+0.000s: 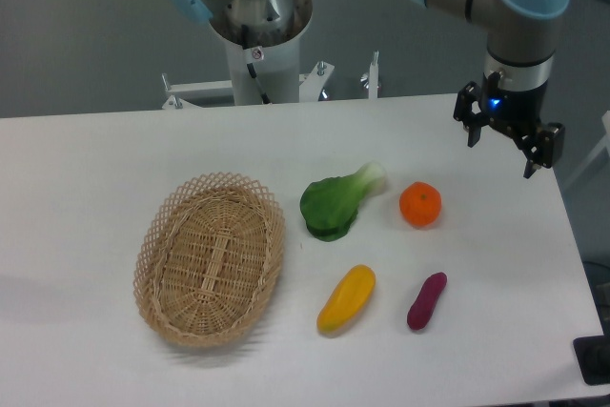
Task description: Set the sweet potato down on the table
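The sweet potato point(426, 300), small, dark purple-magenta and finger-shaped, lies on the white table point(76, 188) at the front right, right of the yellow fruit. My gripper point(500, 155) hangs above the table's far right part, well behind and to the right of the sweet potato. Its fingers are spread apart and hold nothing.
An oval wicker basket point(211, 257) sits left of centre with nothing in it. A green leafy vegetable point(335, 202), a round orange point(420, 205) and a yellow-orange oblong fruit point(346, 298) lie in the middle. The table's right edge runs close to the gripper.
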Robot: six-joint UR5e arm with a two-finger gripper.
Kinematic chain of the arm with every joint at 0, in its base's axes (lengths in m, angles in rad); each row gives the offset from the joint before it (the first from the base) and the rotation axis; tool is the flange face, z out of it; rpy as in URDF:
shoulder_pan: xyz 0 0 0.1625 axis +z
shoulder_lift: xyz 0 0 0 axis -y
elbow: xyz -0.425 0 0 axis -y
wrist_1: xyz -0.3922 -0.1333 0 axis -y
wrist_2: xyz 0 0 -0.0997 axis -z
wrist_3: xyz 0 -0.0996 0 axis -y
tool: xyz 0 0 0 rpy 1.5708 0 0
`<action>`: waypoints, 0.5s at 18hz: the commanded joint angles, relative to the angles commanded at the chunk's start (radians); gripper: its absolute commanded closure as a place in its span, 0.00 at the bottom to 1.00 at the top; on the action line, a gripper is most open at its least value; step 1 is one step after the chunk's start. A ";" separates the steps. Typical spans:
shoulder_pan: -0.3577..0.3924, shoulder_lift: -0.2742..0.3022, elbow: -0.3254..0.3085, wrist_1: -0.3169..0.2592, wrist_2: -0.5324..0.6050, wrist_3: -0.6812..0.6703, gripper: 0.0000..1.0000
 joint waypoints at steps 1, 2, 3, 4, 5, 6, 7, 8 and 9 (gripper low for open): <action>0.000 0.000 -0.002 0.000 -0.003 -0.005 0.00; 0.000 0.000 -0.002 0.000 -0.003 -0.008 0.00; 0.000 0.000 -0.002 0.000 -0.003 -0.012 0.00; 0.000 0.000 -0.002 0.002 -0.005 -0.014 0.00; 0.000 0.000 -0.002 0.002 -0.005 -0.015 0.00; 0.000 0.002 -0.002 0.002 -0.006 -0.015 0.00; 0.000 0.002 -0.002 0.002 -0.006 -0.015 0.00; 0.000 0.002 -0.002 0.002 -0.006 -0.015 0.00; -0.002 0.000 -0.002 0.002 -0.006 -0.015 0.00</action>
